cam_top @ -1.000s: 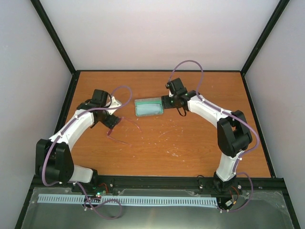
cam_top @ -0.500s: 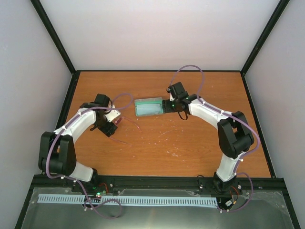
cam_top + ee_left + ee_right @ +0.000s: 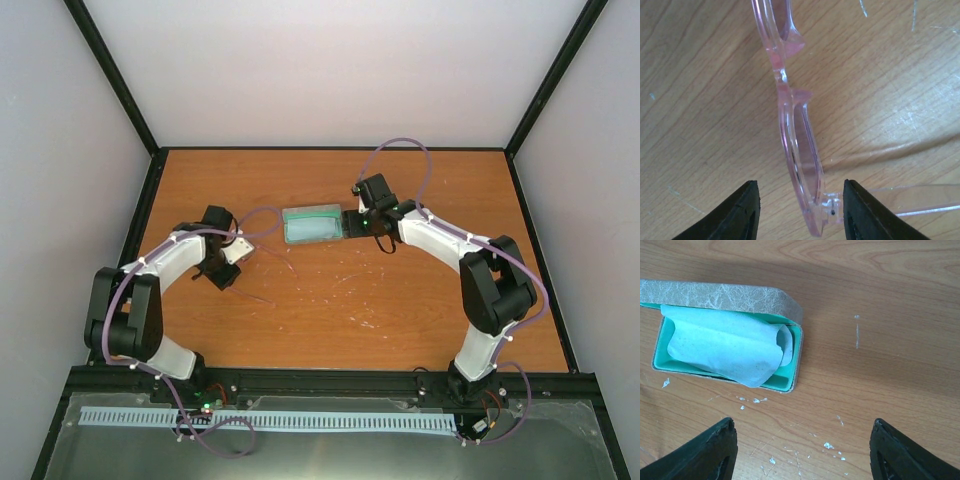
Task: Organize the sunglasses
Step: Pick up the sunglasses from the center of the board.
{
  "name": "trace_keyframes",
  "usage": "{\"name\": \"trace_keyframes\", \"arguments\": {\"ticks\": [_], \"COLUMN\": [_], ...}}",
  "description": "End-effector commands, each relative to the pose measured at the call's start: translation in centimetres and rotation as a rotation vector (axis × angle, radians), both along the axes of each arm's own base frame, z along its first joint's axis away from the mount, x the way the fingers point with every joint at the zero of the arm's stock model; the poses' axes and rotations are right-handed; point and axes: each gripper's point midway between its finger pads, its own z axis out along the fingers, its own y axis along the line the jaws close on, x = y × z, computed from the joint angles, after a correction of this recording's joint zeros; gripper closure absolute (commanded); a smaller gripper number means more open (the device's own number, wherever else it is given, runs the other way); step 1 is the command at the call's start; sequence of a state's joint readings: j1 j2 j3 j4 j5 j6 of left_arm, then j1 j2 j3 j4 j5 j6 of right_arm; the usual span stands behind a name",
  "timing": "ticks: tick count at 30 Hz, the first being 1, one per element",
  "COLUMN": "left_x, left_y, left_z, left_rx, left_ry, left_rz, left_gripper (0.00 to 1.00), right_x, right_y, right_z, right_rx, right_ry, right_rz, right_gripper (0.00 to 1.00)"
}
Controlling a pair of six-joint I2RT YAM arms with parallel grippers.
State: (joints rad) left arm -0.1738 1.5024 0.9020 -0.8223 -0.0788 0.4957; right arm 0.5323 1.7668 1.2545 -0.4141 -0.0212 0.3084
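The sunglasses (image 3: 796,145) have a translucent pink frame and lie on the wooden table. In the left wrist view they run up from between my fingers. My left gripper (image 3: 801,212) is open, its jaws on either side of the frame's hinge end with gaps on both sides. In the top view my left gripper (image 3: 236,262) is over the sunglasses, whose thin temple arms (image 3: 283,262) stick out to the right. My right gripper (image 3: 805,452) is partly open and empty, just beside the open grey case (image 3: 790,307).
The case (image 3: 312,224) has a teal lining and holds a light blue cloth (image 3: 725,342). It lies at mid-table between the two grippers. Small white flecks (image 3: 829,445) dot the wood near the case. Black frame posts edge the table.
My left arm has drawn back toward the front of the table and turned its wrist, bringing the gripper down around the sunglasses. My right gripper has shifted slightly beside the case.
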Motion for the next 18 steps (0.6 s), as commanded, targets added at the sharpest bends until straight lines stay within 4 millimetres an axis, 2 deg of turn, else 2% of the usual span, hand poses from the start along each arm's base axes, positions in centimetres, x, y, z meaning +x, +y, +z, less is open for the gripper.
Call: {"name": "trace_keyframes", "arguments": {"ticks": [1,5,9,13,18], "left_x": [0.6,0.6,0.7,0.9,1.4], "left_y": [0.2,0.2,-0.1,-0.8,-2.1], "left_z": [-0.4,-0.9,-1.0,-0.5,1.4], "left_rx": [0.005,0.002,-0.015,-0.052,-0.130], "left_ry": [-0.023,-0.022,-0.023,-0.021,-0.053], "left_rz": [-0.016,-0.024,-0.032,-0.038,-0.041], "left_gripper": [0.56,0.66,0.85,0.99,0.99], "right_x": [0.1,0.0,-0.1,-0.1,0.3], "right_y": [0.0,0.1,0.1,0.0,-0.2], "right_z": [1.4,1.3,1.4,2.0,3.5], "right_rx": [0.029,0.033,0.038,0.040,0.031], "right_ry": [-0.027,-0.021,-0.018,-0.028,-0.072], "right_rz": [-0.007,-0.007,-0.008,-0.006,0.004], "right_gripper": [0.29,0.30,0.30,0.31,0.31]}}
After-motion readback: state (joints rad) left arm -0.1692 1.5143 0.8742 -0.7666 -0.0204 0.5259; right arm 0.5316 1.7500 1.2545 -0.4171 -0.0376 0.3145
